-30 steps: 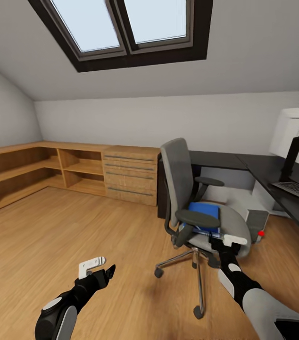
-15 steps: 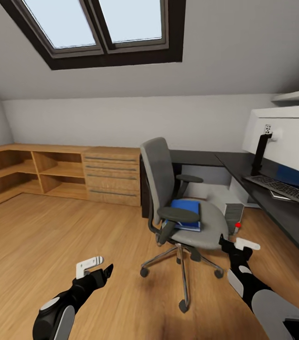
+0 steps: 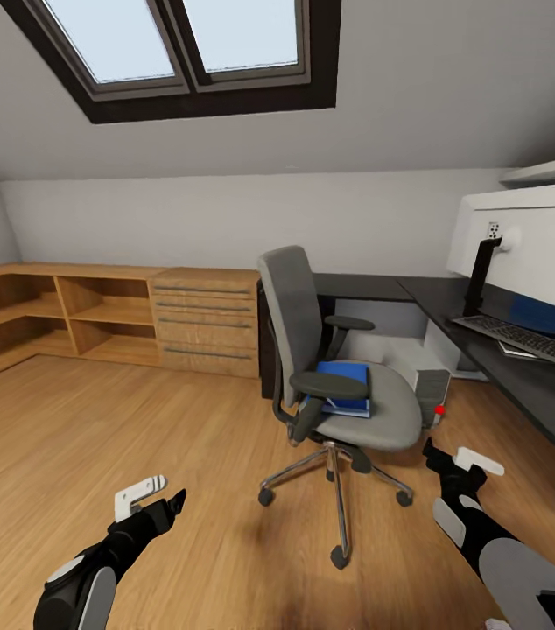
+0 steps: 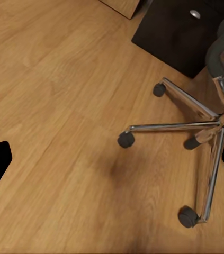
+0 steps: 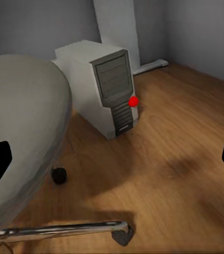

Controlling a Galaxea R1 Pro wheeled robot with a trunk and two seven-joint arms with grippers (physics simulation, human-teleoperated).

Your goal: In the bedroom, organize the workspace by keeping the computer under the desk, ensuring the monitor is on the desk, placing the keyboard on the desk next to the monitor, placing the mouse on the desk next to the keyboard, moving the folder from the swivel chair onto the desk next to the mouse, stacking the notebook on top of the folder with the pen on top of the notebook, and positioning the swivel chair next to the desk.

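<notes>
The grey swivel chair (image 3: 339,385) stands on the wood floor a little out from the black desk (image 3: 439,302). A blue folder (image 3: 343,381) lies on its seat. The light-grey computer (image 3: 431,385) with its red light sits on the floor under the desk and fills the middle of the right wrist view (image 5: 109,87). On the desk stand the monitor (image 3: 531,245), white back toward me, and the keyboard (image 3: 531,341). Mouse, notebook and pen are out of view. My left gripper (image 3: 159,497) hangs open over bare floor. My right gripper (image 3: 454,457) is open beside the seat's right edge.
Low wooden shelving and drawers (image 3: 199,324) line the back wall at left. The chair's five-spoke base (image 4: 196,127) spreads near the black drawer unit (image 4: 180,26). A white pedestal leg (image 5: 117,26) stands behind the computer. A skylight (image 3: 181,44) sits overhead.
The camera has swung right, so the chair and shelving sit further left in the picture. My right gripper has come away from the seat front. The left gripper sits further left.
</notes>
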